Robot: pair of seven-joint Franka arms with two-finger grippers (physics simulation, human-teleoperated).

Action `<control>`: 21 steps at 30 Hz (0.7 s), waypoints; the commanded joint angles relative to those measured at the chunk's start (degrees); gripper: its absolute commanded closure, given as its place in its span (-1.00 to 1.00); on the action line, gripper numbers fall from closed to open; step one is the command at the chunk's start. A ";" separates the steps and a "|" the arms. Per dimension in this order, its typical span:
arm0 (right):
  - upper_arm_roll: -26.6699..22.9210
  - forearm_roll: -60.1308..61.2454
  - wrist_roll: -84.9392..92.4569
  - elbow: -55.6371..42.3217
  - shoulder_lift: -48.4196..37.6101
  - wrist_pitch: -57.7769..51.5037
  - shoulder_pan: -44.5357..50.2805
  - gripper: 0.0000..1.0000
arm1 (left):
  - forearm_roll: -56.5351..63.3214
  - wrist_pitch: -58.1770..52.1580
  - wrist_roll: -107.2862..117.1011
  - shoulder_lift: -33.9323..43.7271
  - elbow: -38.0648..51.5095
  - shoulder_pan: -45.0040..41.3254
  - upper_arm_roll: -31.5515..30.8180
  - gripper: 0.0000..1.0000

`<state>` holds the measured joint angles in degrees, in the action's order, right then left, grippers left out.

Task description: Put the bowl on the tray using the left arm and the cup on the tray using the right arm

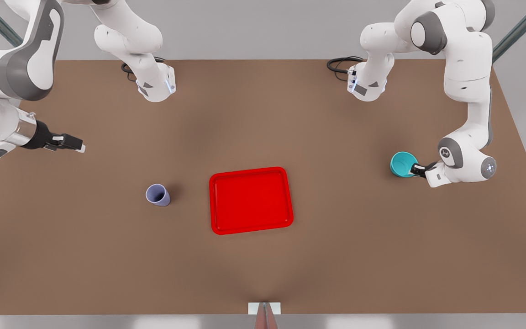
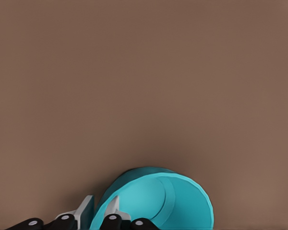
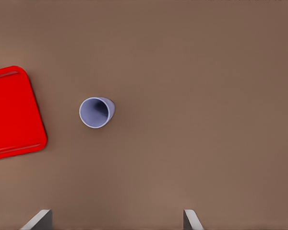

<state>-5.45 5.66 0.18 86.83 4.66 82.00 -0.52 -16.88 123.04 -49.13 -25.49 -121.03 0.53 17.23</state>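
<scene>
While the left gripper [image 1: 414,171] pinches the wall of the bowl [image 1: 402,163] at the front view's right, well apart from the tray [image 1: 250,200], the right gripper [image 1: 73,143] hangs with fingers spread wide, far from the cup [image 1: 158,194]. That cup stands upright on the tabletop [image 1: 336,256], left of the tray. Bowl looks light, rigid, smooth: likely slippery, so a rim pinch suits.

You have the tray [image 1: 251,201] near the middle of the table [image 1: 263,274]. The cup [image 1: 158,195] stands on the table just off the tray's side, toward the front view's left. The bowl [image 1: 403,164] is well apart from the tray, toward the front view's right, with the left gripper [image 1: 414,171] pinching its rim. The right gripper [image 1: 69,142] hangs far toward the front view's left, away from the cup.
</scene>
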 commanded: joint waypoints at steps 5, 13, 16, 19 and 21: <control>-0.09 0.05 -0.09 -0.17 0.00 0.00 0.08 -1.00 | 0.18 -0.44 0.26 -0.09 -0.09 0.00 0.00 0.55; -0.09 0.05 -0.35 -0.26 -0.09 0.09 0.08 -1.00 | 0.10 -1.14 0.53 -0.09 0.09 0.00 -1.23 0.57; 0.00 0.05 -0.26 -0.26 -0.09 0.09 0.08 -1.00 | -0.43 -4.83 8.25 4.66 2.46 -0.09 -3.33 0.57; 0.00 0.05 -0.26 -0.17 0.00 0.09 0.17 -1.00 | -0.52 -7.38 23.19 5.72 10.37 -4.56 -8.00 0.57; 0.00 0.05 -0.26 -0.17 0.00 0.09 0.17 -1.00 | -0.52 -7.73 46.04 3.34 17.22 -17.13 -7.91 0.57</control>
<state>-5.44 5.71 -0.14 86.66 4.66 82.09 -0.31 -12.97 115.37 0.94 -22.68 -102.96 -19.97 9.38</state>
